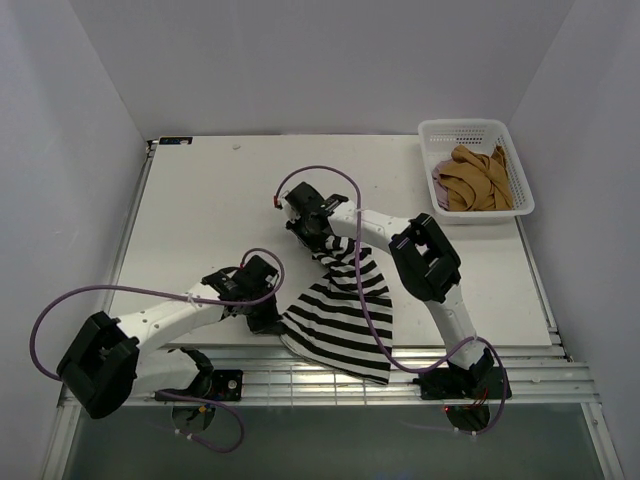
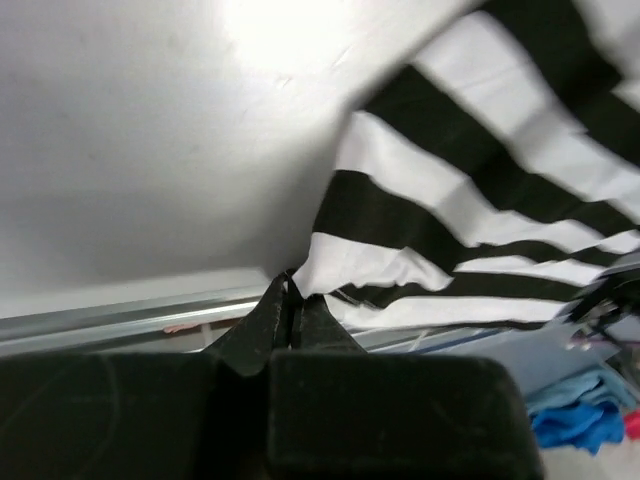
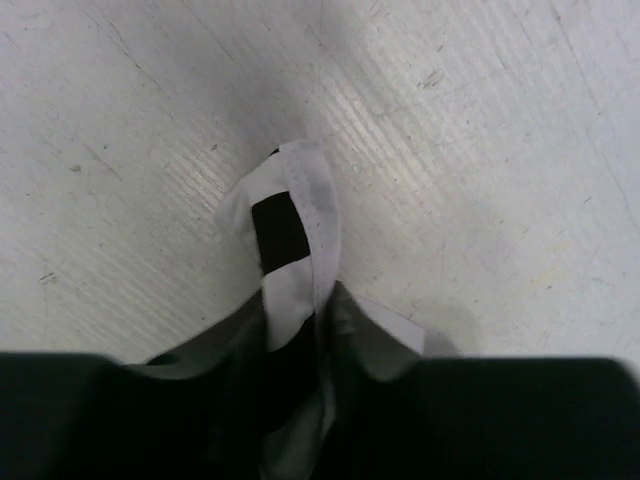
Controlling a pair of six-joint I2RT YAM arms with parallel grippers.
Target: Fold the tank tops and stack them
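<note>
The black-and-white striped tank top (image 1: 340,320) lies partly bunched between my two grippers, its lower part lying over the table's front edge. My left gripper (image 1: 268,316) is at its left edge near the front. In the left wrist view this gripper (image 2: 292,285) is shut on a white corner of the striped cloth (image 2: 470,200). My right gripper (image 1: 310,238) is near mid-table at the top's upper end. In the right wrist view it (image 3: 300,300) is closing on a folded strap of the striped top (image 3: 285,235). The tan-brown top (image 1: 478,180) and a bit of the pink one (image 1: 439,186) lie in the basket.
A white mesh basket (image 1: 520,175) stands at the back right corner of the white table (image 1: 200,220). A metal wire rack (image 1: 300,378) runs along the front edge. Purple cables loop off both arms. White walls enclose the left, back and right sides.
</note>
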